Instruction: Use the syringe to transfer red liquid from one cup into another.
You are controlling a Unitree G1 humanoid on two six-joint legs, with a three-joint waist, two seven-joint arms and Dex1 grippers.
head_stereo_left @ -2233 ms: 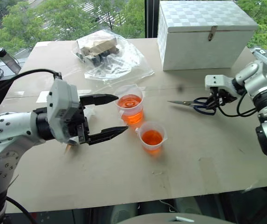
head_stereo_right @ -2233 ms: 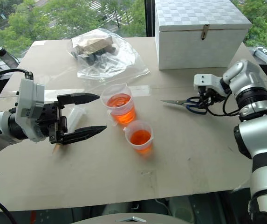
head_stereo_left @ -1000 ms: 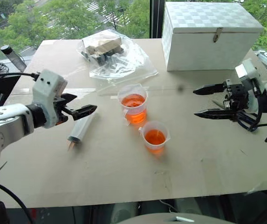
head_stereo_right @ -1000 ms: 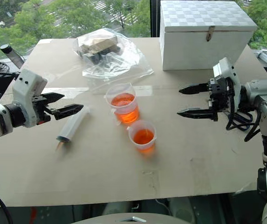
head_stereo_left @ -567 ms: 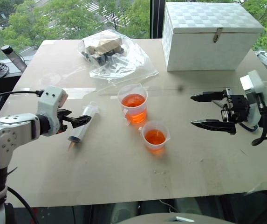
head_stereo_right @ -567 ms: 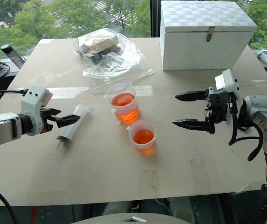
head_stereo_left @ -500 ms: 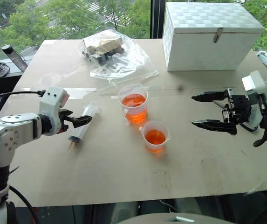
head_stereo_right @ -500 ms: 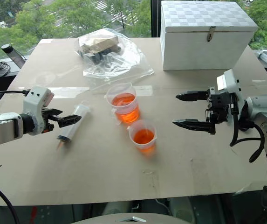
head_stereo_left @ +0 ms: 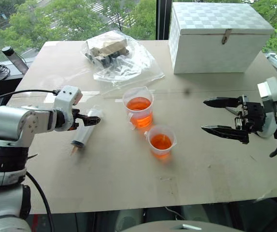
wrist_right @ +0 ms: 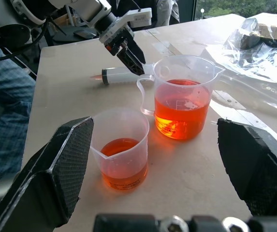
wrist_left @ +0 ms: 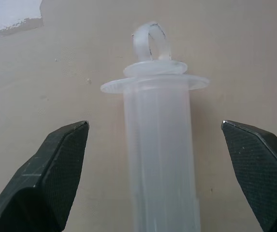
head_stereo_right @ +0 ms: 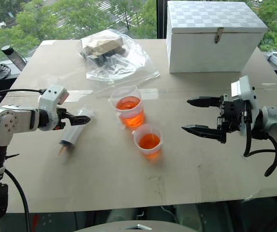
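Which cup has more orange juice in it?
The taller cup, nearer the white box. The smaller cup beside it holds a shallower layer.

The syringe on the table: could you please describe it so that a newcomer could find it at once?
Start from the white latched box at the table's far edge and come toward the two cups of red liquid. The syringe lies flat to their left, between the left gripper's open fingers. Unlike the upright cups, it is a long, empty clear barrel with a ring-ended plunger.

Between my wide-apart right fingers (wrist_right: 61, 164) I see two cups (wrist_right: 121, 147) of red liquid (wrist_right: 182, 113), the syringe (wrist_right: 121, 76) lying beyond under my left gripper (wrist_right: 131, 55).
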